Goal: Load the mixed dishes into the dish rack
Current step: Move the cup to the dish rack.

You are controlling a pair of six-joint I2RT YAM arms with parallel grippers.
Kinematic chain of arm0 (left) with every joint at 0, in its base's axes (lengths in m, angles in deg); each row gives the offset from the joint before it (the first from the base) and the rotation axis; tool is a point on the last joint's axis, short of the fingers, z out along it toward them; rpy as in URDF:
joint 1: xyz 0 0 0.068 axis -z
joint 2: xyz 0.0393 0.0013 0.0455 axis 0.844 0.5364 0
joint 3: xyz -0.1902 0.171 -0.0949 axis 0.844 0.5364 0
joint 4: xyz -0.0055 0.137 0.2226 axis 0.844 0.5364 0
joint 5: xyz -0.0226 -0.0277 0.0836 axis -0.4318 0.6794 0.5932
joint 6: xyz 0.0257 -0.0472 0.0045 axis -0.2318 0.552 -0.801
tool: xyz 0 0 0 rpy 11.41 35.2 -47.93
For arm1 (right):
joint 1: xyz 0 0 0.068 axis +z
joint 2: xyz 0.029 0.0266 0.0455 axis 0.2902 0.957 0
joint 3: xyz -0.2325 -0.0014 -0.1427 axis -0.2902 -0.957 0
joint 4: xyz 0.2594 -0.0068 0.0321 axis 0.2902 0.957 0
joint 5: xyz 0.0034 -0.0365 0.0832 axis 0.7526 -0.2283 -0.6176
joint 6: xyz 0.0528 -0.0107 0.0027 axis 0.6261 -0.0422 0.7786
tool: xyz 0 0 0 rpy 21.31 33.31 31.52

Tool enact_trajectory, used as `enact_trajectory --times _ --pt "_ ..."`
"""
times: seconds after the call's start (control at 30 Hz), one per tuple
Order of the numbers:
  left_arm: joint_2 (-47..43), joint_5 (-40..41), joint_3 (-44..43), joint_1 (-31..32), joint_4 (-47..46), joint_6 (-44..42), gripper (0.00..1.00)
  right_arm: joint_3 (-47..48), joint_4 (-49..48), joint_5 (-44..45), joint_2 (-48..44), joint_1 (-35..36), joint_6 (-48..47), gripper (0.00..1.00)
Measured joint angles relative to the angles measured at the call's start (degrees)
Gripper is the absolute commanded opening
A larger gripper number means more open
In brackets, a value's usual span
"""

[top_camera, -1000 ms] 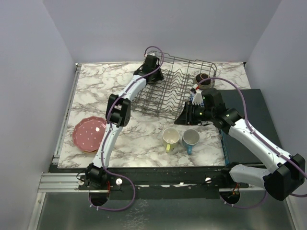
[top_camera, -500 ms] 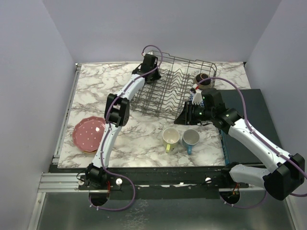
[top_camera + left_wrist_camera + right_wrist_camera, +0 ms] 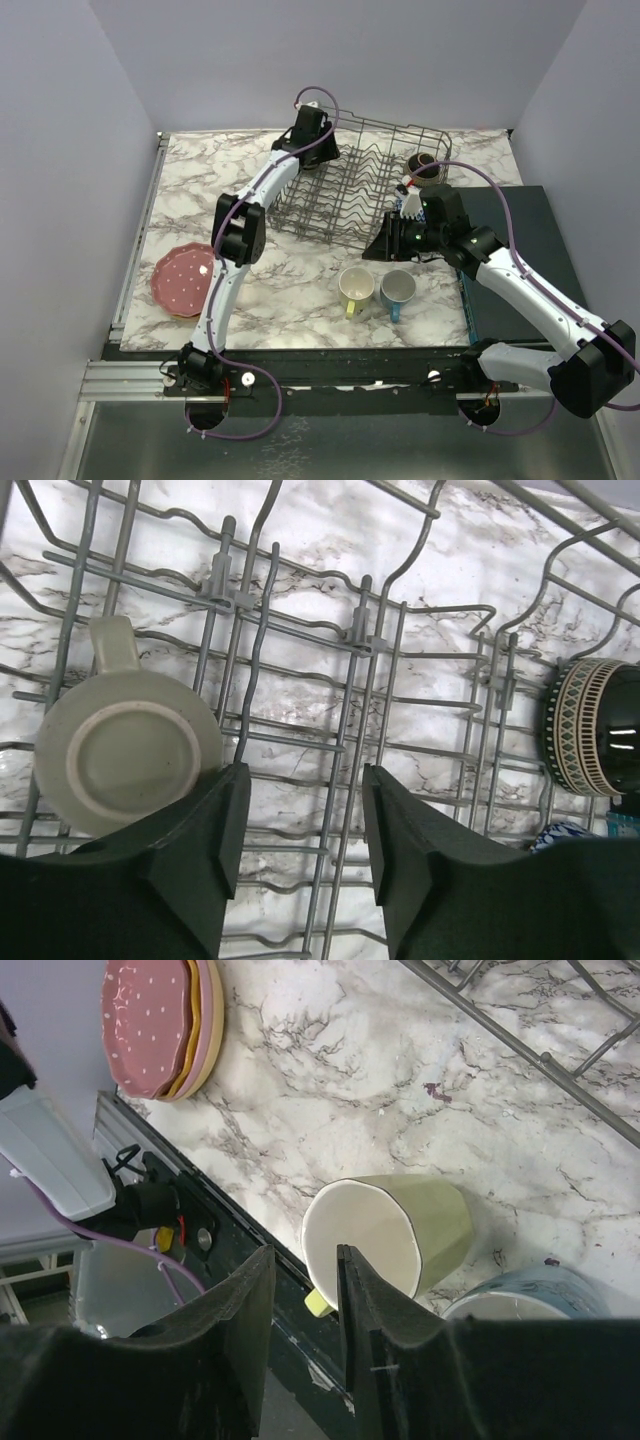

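Nearest the arm bases, on the marble table [image 3: 190, 190]: pale yellow mug [image 3: 355, 287] and blue mug [image 3: 398, 288], side by side, just short of the dish rack [image 3: 345, 205].

Near left corner: pink plate [image 3: 185, 278], white-dotted, topmost of a small stack.

Right gripper [image 3: 300, 1320]: above the pale yellow mug, jaws a narrow gap apart, nothing between them.

Mid to far table: dish rack, grey wire, upright tines. Contents:
- blue-white patterned bowl [image 3: 408, 203], at the near right edge; whether inside, cannot tell
- dark brown bowl [image 3: 590, 725], right end
- grey-beige mug [image 3: 125, 755], base up, far left corner

Left gripper [image 3: 300, 830]: over the rack, just beside the grey-beige mug, jaws apart, holding nothing.
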Motion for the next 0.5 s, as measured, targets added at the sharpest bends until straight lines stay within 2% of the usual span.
enact_trajectory --times 0.5 --pt "-13.97 -2.14 12.13 -0.02 -0.02 -1.38 0.63 1.44 3.34 2.86 0.22 0.00 -3.15 0.39"
